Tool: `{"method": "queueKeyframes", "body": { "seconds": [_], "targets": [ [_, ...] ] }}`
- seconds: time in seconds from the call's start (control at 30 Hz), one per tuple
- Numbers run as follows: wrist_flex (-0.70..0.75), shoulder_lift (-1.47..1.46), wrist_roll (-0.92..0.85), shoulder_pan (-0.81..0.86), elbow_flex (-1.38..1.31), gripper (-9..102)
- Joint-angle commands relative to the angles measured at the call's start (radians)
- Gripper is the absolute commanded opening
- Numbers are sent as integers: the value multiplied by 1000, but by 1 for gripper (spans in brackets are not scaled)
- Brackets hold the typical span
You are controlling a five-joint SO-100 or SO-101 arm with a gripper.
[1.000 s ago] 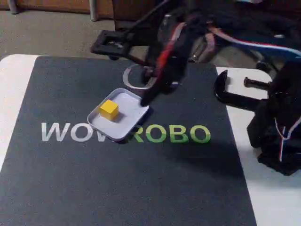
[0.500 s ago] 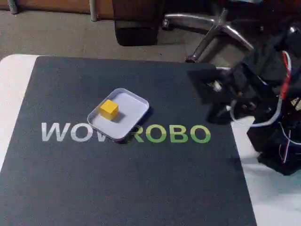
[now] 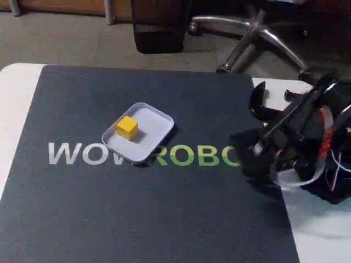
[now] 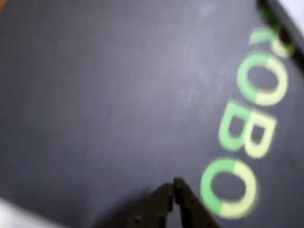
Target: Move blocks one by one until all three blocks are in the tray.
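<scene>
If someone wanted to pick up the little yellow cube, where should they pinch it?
Pinch the yellow cube on two opposite flat side faces, coming straight down from above. It sits flat in the tray, whose low rim would probably block a sideways reach, and its top is open.

— What's different from a second ago?

— The arm has left the tray (image 3: 160,127). A second ago it reached over the tray's far right corner; now it sits low at the right edge of the mat (image 3: 137,208) in the fixed view.

— And half a second ago?

— Then it was higher up on the right. Since then it has dropped and covers the last "O" of the lettering (image 3: 198,156).

— The gripper?

— In the wrist view the gripper (image 4: 173,187) has its tips pressed together just above the mat, beside the green letters.
</scene>
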Motion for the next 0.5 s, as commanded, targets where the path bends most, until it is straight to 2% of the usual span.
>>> {"method": "queueKeyframes", "body": {
  "seconds": [0.0, 0.07, 0.13, 0.47],
  "targets": [
    [-3, 3, 6, 29, 28, -8],
    [-3, 3, 17, 26, 28, -7],
    [-3, 3, 17, 28, 28, -1],
    [-5, 5, 25, 58, 28, -1]
  ]
}}
